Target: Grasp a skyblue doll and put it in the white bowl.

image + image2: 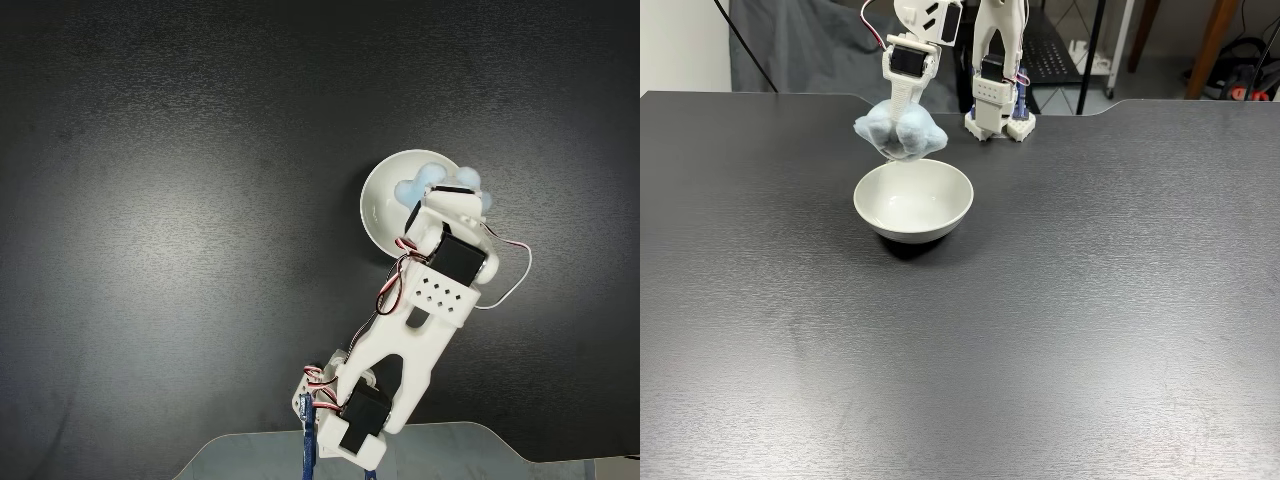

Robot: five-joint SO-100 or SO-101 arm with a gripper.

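The hand (pixel 902 140) clamps the skyblue doll (pixel 900 133) just above the white bowl (pixel 913 199) (far rim side) on the dark table (pixel 1090 300). Best practice: shift toward the bowl's centre, lower, then release.

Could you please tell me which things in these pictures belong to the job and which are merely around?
Part of the job:
- skyblue doll, held above the bowl
- white bowl, standing on the table
- pincer, shut on the doll

Merely around:
- black table
- arm's base at the table's far edge
- grey cloth behind the table
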